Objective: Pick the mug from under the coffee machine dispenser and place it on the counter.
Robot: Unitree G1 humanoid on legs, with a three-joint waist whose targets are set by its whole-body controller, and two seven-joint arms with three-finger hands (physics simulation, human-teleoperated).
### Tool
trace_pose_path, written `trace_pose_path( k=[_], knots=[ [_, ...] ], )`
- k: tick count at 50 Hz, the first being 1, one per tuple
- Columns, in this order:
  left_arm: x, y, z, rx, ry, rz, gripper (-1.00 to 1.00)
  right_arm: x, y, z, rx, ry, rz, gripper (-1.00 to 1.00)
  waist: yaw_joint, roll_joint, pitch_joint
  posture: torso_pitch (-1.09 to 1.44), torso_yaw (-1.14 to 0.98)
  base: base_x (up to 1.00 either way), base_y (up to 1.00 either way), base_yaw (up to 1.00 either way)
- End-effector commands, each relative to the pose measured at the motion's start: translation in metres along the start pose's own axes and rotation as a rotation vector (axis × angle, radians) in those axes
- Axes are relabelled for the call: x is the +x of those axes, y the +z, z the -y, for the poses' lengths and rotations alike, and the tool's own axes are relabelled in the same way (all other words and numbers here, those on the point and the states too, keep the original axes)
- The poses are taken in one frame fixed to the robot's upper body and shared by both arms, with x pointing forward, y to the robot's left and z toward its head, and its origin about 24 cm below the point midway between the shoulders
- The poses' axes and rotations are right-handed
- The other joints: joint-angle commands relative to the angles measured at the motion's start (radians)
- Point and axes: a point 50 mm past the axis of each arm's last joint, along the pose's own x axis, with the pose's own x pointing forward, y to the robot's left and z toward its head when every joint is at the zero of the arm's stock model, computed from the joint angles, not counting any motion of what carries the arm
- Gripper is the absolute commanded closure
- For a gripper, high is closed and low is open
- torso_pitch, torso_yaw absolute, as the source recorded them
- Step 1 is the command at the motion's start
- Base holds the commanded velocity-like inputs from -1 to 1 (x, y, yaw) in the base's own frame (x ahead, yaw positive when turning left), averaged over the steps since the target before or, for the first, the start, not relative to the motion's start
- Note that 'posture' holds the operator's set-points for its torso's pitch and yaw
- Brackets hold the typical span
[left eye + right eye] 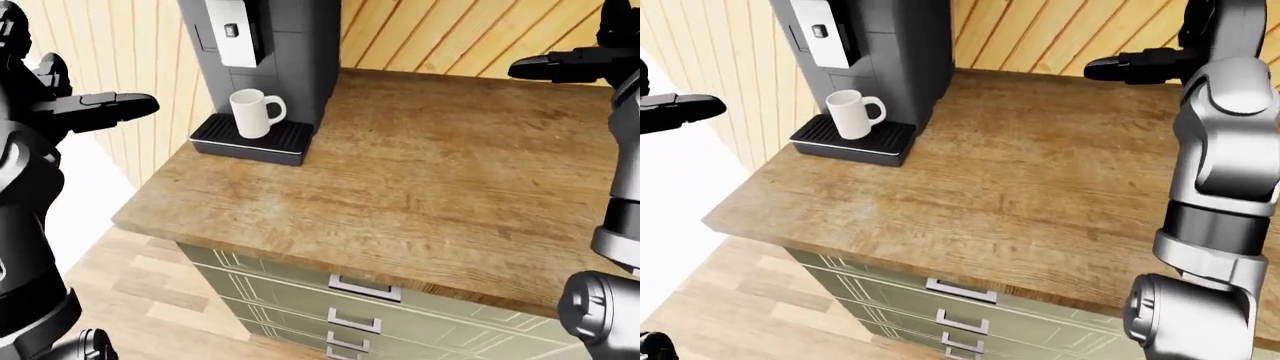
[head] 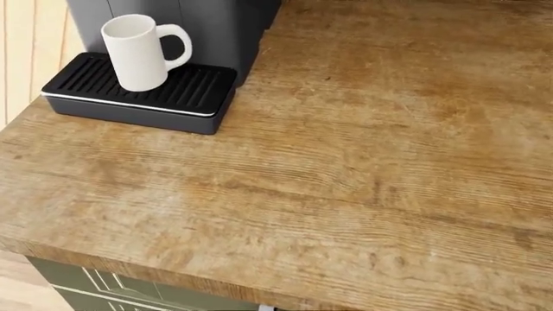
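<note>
Mug (image 2: 138, 52) handling has not begun: neither robot hand touches it. The left robot hand (image 1: 105, 107) is held up at the left edge of the left-eye view, off the side of the desk (image 1: 420, 172), its dark fingers stretched out straight toward the right and holding nothing. The right robot hand (image 1: 1135, 66) is raised at the upper right of the right-eye view, above the part of the desk nearest the wall, fingers likewise extended and pointing left, with nothing between them. Both are well apart from the mug, which sits between them in the views, nearer the left one.

The white mug stands upright on the black ribbed drip tray (image 2: 142, 91) of the coffee machine (image 1: 265, 52), under the machine's dispenser, its handle turned to the right in the head view. The dark grey machine stands at the upper left corner of the wooden desk, against a wall of slanted pale wood planks (image 1: 450, 34). A wide bare stretch of wood grain spreads to the right of and below the tray. Under the desk edge, green drawer fronts (image 1: 300, 292) with metal handles show, and pale wood flooring (image 1: 140, 277) lies at lower left.
</note>
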Motion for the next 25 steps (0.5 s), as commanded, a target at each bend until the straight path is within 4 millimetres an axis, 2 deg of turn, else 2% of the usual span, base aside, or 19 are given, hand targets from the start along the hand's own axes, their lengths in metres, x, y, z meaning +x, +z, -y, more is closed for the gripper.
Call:
trace_pose_path(
  k=[1,14,25],
  knots=[
    [-0.002,0.018,0.002,-0.002,-0.003,0.075,-1.0,-0.001,0.025,0.006,0.027,-0.004,0.089,-1.0,-0.001,-0.001,-0.029,0.0,0.0,0.0,0.0,0.0],
    [0.001,0.013,0.029,-0.122,-0.025,0.014,-1.0,-0.004,0.026,0.008,0.101,0.027,0.085,-1.0,0.002,-0.009,-0.028,0.0,0.0,0.0,0.0,0.0],
    [-0.005,-0.006,0.053,-0.124,-0.069,-0.048,-1.0,-0.005,0.022,0.007,0.115,0.04,0.064,-1.0,0.003,-0.012,-0.03,0.0,0.0,0.0,0.0,0.0]
  ],
)
